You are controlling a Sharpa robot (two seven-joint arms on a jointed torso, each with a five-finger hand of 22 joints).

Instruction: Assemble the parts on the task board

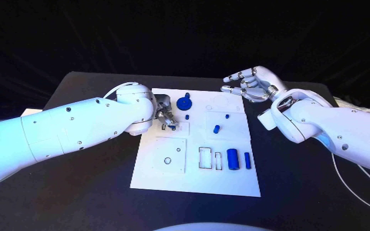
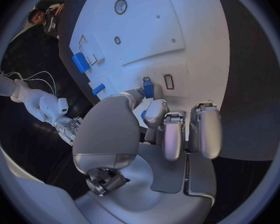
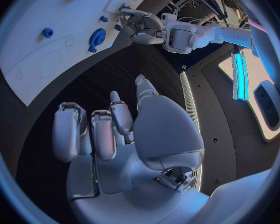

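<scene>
The white task board [image 1: 197,180] lies in the middle of the black table. My left hand [image 1: 164,117] is low over the board's left edge and pinches a small blue part [image 2: 148,88] between thumb and a fingertip, just beside a small slot [image 2: 169,81]. On the board stand a blue gear [image 1: 184,103], a short blue peg [image 1: 216,129], a blue cylinder [image 1: 232,159] and a blue bar [image 1: 247,160]. My right hand [image 1: 251,85] hovers off the board's far right corner with fingers loosely bent and nothing in them.
A raised square plate with a ring hole [image 1: 168,160] occupies the board's near left. Two empty rectangular frames [image 1: 205,158] sit left of the cylinder. Bare black table [image 1: 85,188] runs along both sides of the board. A white cable [image 1: 351,180] trails at the right.
</scene>
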